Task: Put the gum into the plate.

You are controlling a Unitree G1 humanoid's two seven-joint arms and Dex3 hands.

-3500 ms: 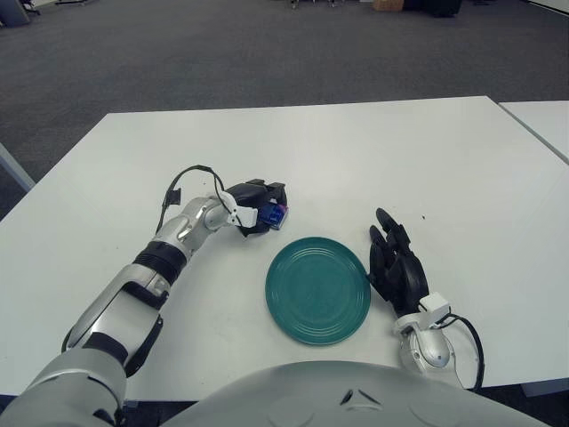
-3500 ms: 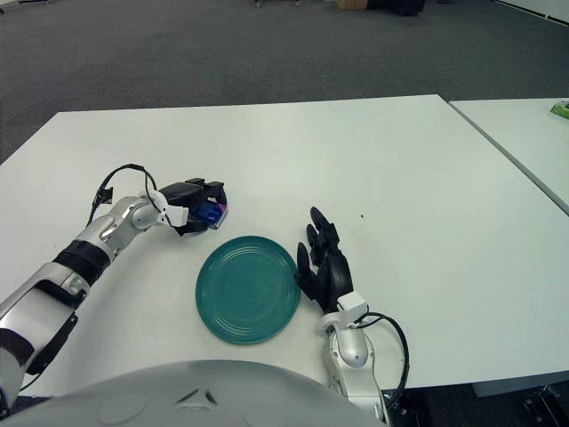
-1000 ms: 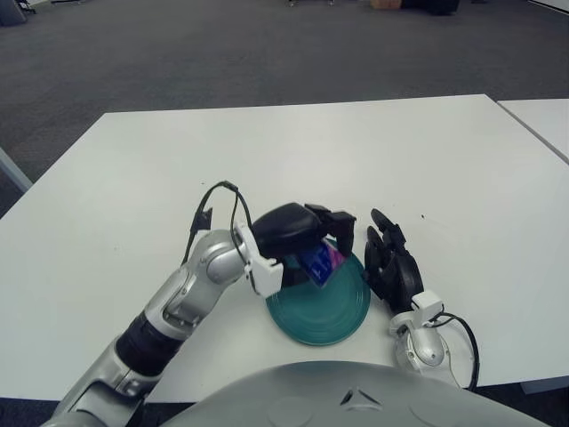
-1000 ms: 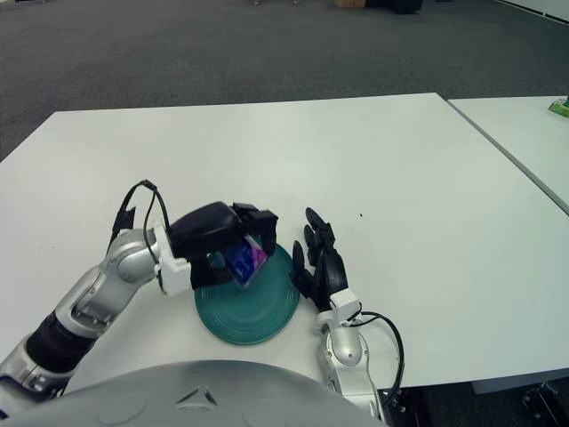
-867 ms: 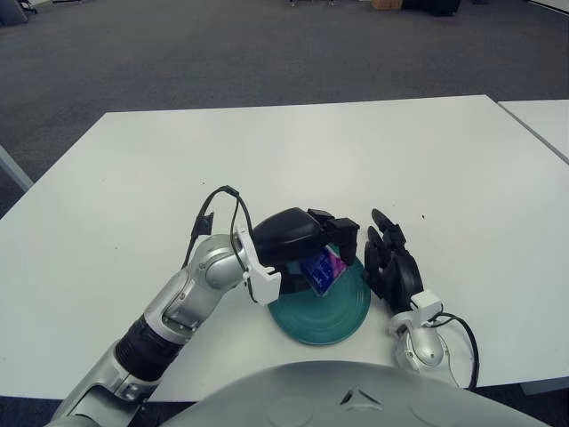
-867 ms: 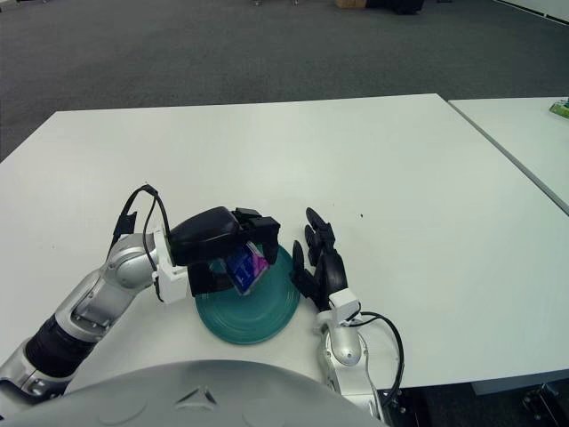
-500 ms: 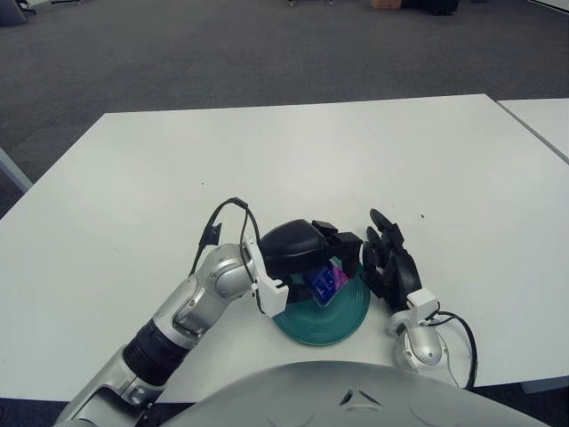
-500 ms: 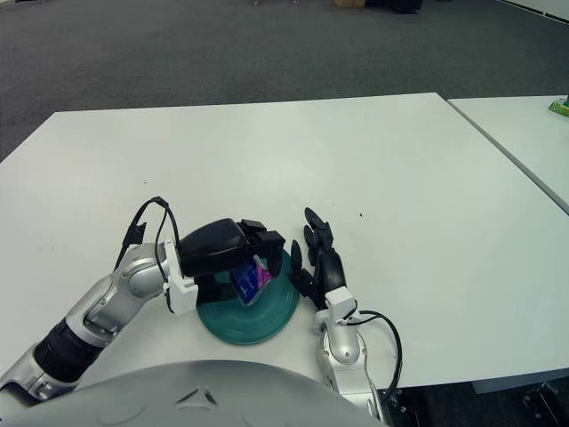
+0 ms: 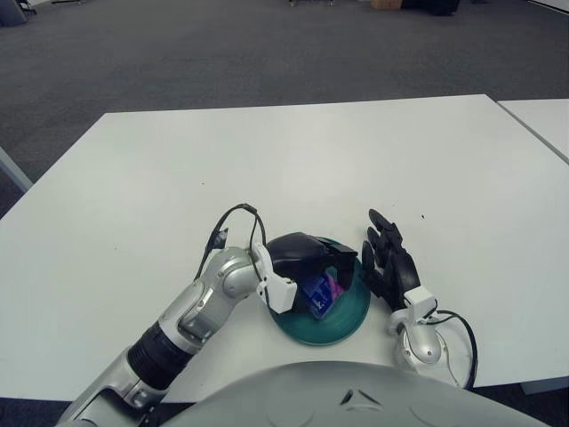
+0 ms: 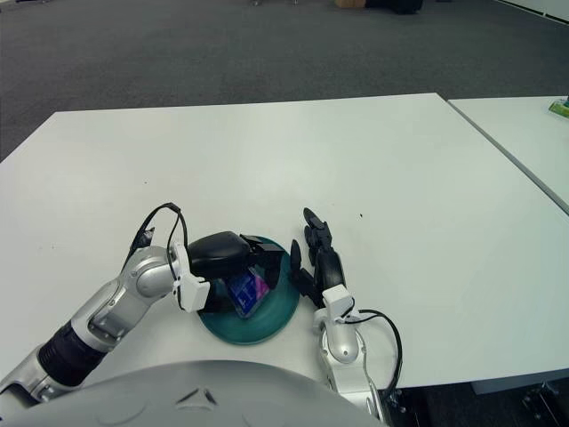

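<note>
A teal plate [image 9: 345, 317] sits on the white table near the front edge. My left hand [image 9: 313, 267] hangs low over the plate, its black fingers curled around a blue and pink pack of gum [image 9: 318, 291]. The gum is down at the plate's surface, still inside the grip; whether it touches the plate is hidden by the hand. My right hand [image 9: 389, 267] shows just right of the plate with its fingers spread and holding nothing.
The white table [image 9: 293, 160] stretches away behind the plate. A second white table [image 9: 542, 120] stands at the far right, with a small green object [image 10: 560, 108] on it. Grey carpet lies beyond.
My left hand has carried the gum from the table left of the plate over the plate and then lowered it onto the plate's middle. The right hand has stayed in place.
</note>
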